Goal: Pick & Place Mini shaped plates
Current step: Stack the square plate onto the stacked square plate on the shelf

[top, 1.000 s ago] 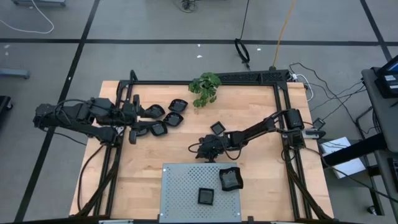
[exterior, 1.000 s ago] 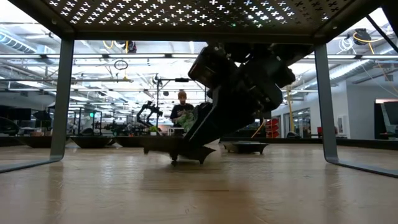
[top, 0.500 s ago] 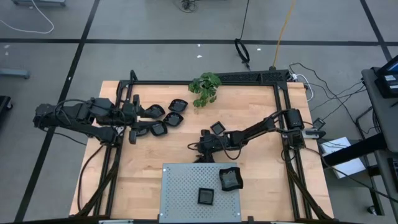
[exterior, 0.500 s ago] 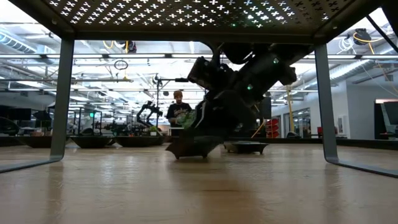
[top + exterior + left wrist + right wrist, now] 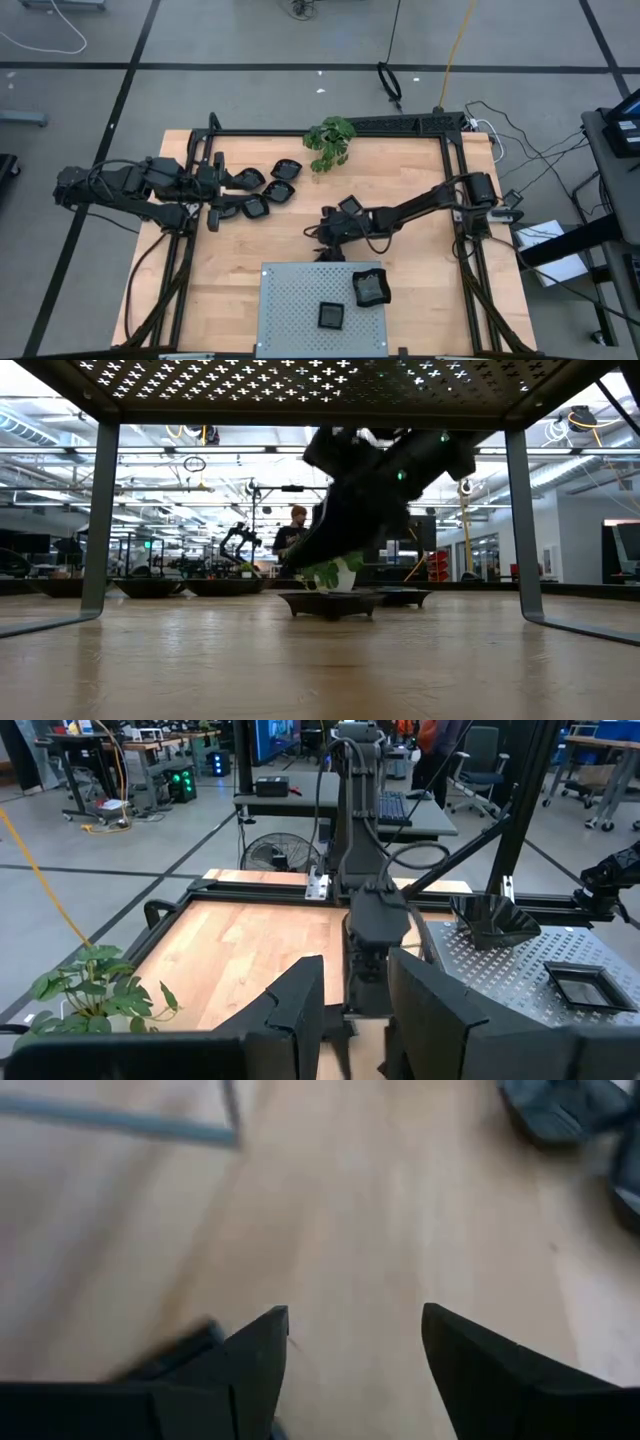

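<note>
My right gripper (image 5: pixel 322 232) (image 5: pixel 296 564) hangs open over mid-table, slanting down, with only bare wood between its fingers (image 5: pixel 355 1350). Just below it a mini shaped plate (image 5: pixel 330 603) lies flat on the table, clear of the fingers. A second black plate (image 5: pixel 349 205) rests beside the right arm. Several more plates (image 5: pixel 268 188) lie in a cluster at the table's left, under my left gripper (image 5: pixel 222 184) (image 5: pixel 355 1010), which waits there held level, open and empty. Two plates (image 5: pixel 371 287) (image 5: pixel 331 315) sit on the grey perforated panel (image 5: pixel 290 300).
A green leafy plant (image 5: pixel 330 142) stands at the far edge. A black frame (image 5: pixel 446 150) runs round the table. The perforated panel stands on legs (image 5: pixel 100 520) at the near edge. Bare wood (image 5: pixel 230 270) lies left of the panel.
My right gripper has risen a little and turned, staying open. The plate under it, tilted a second ago with one edge up against the fingers, has dropped flat onto the table.
</note>
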